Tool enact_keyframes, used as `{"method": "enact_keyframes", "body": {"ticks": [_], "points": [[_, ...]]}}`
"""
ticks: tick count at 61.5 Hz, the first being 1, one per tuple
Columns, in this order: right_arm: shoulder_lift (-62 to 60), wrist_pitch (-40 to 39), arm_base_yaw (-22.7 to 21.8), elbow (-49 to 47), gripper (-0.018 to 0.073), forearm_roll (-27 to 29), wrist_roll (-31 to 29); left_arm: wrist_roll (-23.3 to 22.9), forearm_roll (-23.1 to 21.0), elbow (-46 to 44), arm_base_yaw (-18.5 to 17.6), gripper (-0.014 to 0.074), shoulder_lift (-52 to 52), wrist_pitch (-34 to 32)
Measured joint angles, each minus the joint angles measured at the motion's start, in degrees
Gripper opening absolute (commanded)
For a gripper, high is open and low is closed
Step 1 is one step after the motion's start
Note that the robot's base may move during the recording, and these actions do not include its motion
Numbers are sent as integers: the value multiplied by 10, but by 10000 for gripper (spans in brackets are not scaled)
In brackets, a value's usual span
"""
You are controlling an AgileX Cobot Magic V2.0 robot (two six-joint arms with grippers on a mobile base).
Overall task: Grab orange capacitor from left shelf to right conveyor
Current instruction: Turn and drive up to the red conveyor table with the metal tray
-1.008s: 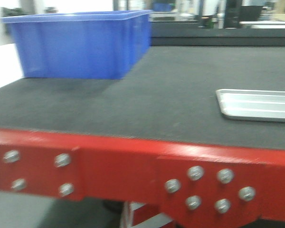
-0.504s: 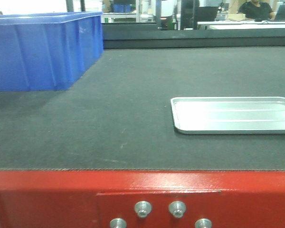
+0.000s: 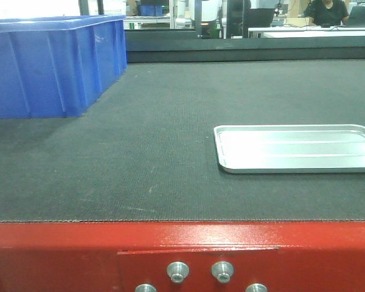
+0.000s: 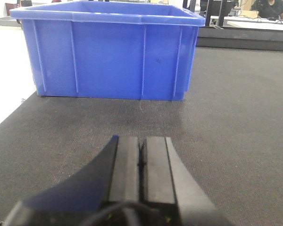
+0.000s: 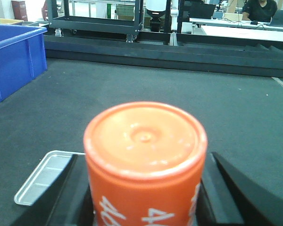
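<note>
Left fingers (image 4: 130,165) together over grey conveyor (image 4: 236,122)

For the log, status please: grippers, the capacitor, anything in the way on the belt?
Left gripper shut, empty. Right gripper shut on orange capacitor, above conveyor. Silver tray beside it on belt; blue crate far left.

A blue plastic crate (image 3: 48,67) stands at the left, with ribbed walls and a thick rim. A shallow silver tray (image 3: 295,149) lies flat at the right, well apart from the crate. Far behind, a person in a black shirt (image 3: 325,11) sits at a white desk (image 3: 304,32). A black metal frame (image 5: 96,21) stands further left.
</note>
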Motion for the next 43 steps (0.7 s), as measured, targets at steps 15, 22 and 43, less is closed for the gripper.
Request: {"method": "enact_keyframes", "body": {"ticks": [15, 22, 43], "points": [[0, 0, 0, 0, 70, 0, 0, 0, 0, 0, 0, -127, 0, 0], [0, 0, 0, 0, 70, 0, 0, 0, 0, 0, 0, -127, 0, 0], [28, -51, 0, 0, 70, 0, 0, 0, 0, 0, 0, -127, 0, 0]]}}
